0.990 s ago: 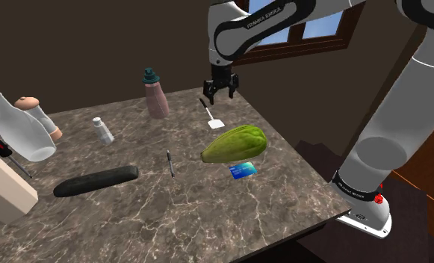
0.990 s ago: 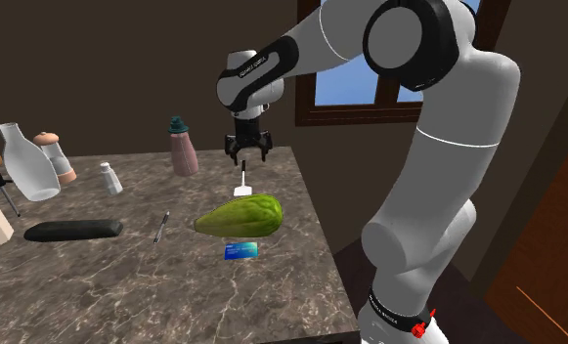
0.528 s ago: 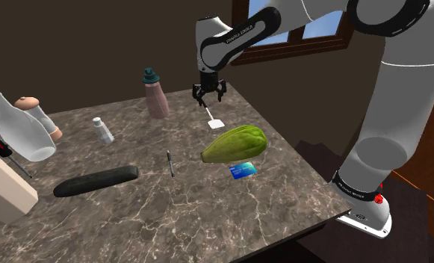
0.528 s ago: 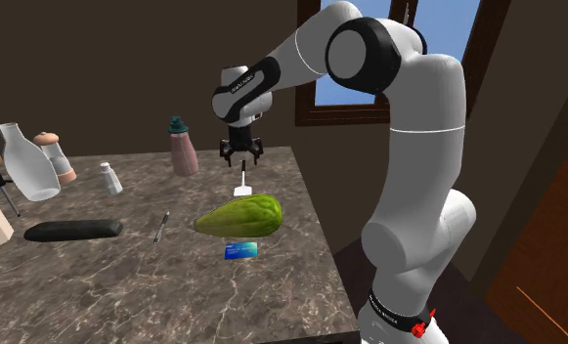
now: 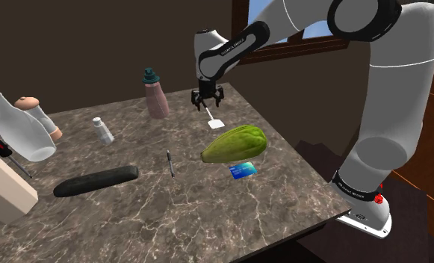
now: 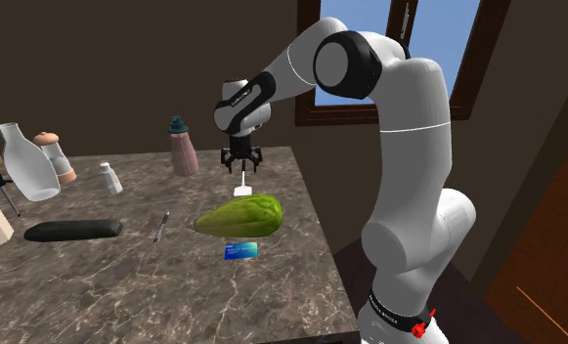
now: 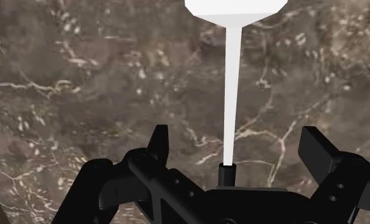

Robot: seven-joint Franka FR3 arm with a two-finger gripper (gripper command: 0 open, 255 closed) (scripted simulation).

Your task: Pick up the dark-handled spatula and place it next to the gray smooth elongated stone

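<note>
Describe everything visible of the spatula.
The spatula has a flat white blade, a thin white shaft and a dark handle, mostly hidden under the hand. It lies flat on the brown marbled table near the far edge, with its blade close to the green fruit. The open gripper hangs over the handle end, one finger on each side, neither touching the spatula.

Down comes the gripper (image 5: 207, 102), dropping from well above to just over the spatula (image 5: 216, 124) handle, jaws now straddling it.
</note>
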